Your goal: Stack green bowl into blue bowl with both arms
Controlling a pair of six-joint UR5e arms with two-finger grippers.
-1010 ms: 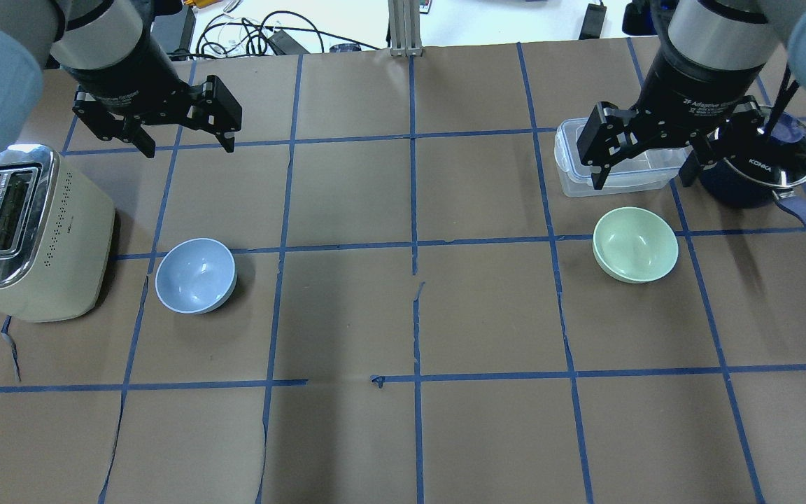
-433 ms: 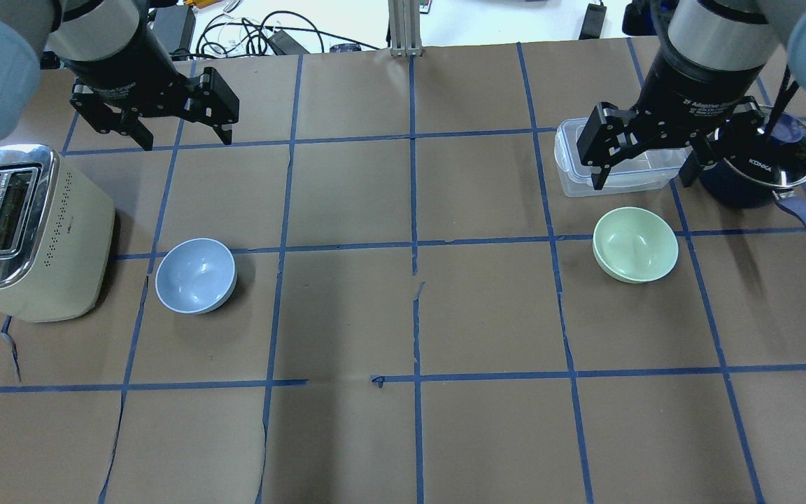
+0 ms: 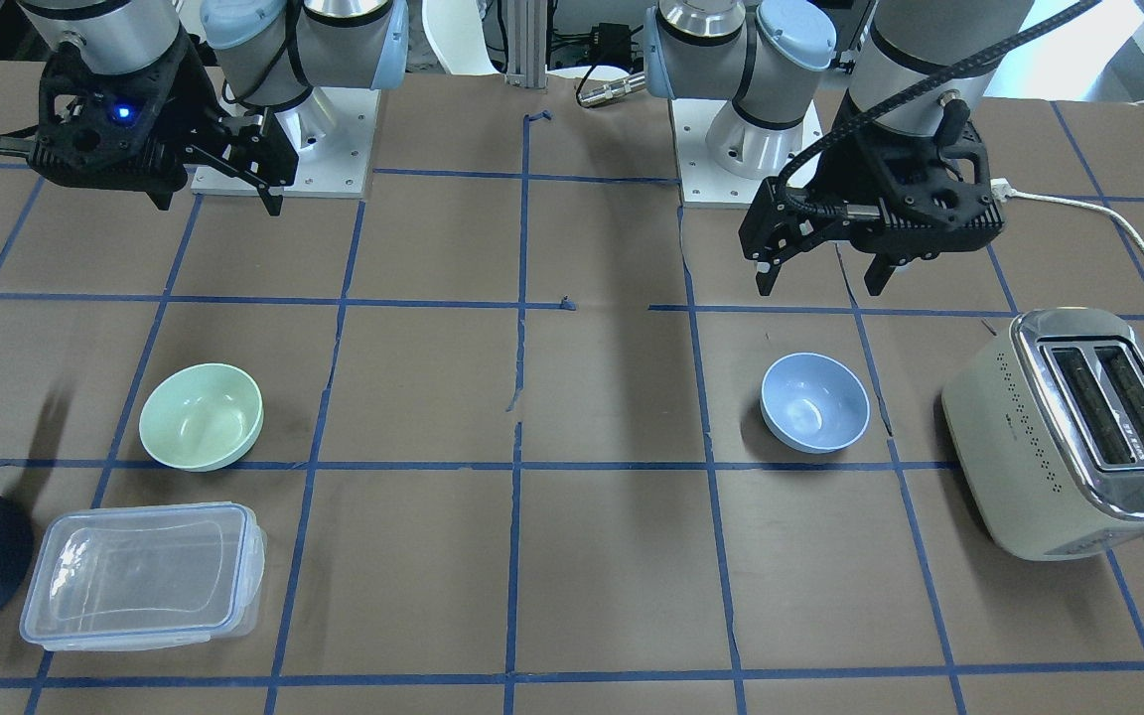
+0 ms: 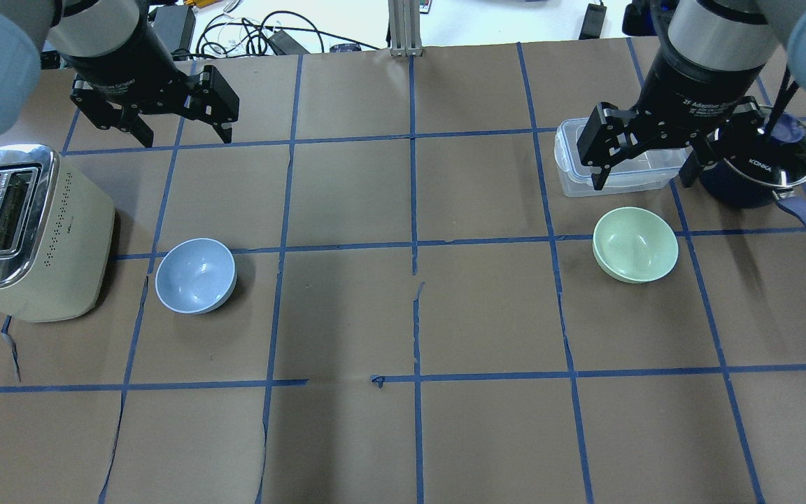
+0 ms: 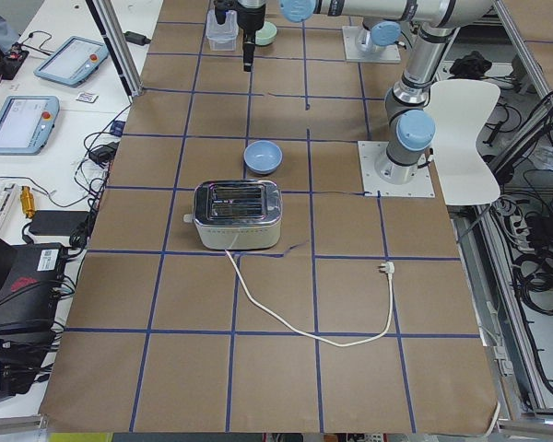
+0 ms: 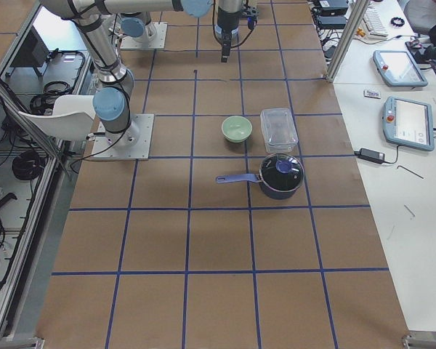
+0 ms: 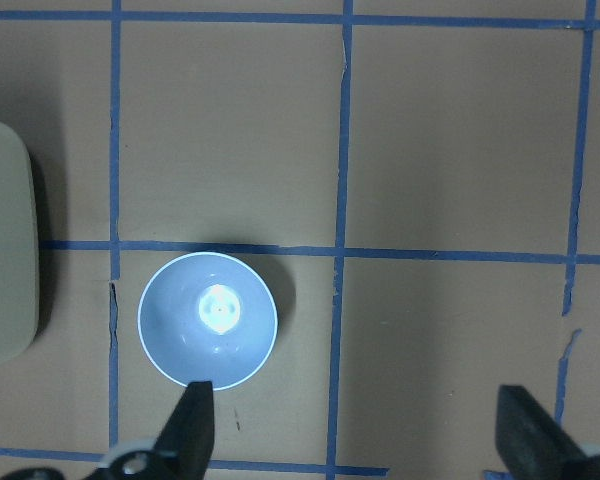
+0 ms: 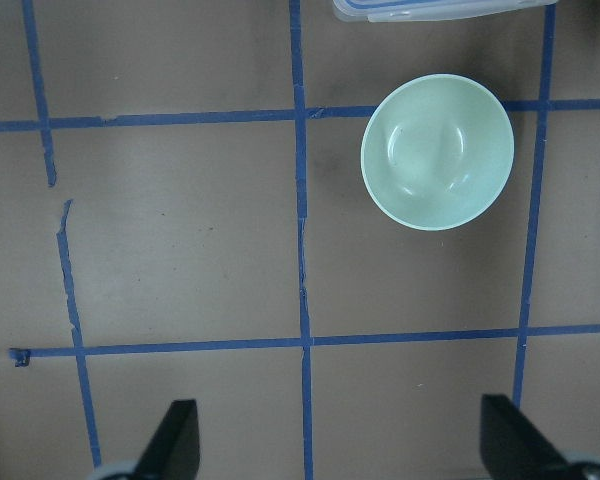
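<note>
The green bowl (image 4: 635, 244) stands upright on the right side of the table; it also shows in the front view (image 3: 201, 416) and the right wrist view (image 8: 437, 151). The blue bowl (image 4: 196, 275) stands upright on the left, beside the toaster, and shows in the front view (image 3: 814, 402) and the left wrist view (image 7: 208, 318). My left gripper (image 4: 186, 138) is open and empty, held high, beyond the blue bowl. My right gripper (image 4: 641, 183) is open and empty, held high, just beyond the green bowl.
A cream toaster (image 4: 25, 231) stands left of the blue bowl, its cord trailing off (image 5: 350, 331). A clear plastic container (image 4: 571, 175) and a dark blue lidded pot (image 4: 767, 164) with a long handle sit behind and right of the green bowl.
My left gripper has shifted slightly toward the table's far edge, still open. The right arm and both bowls have not moved.
</note>
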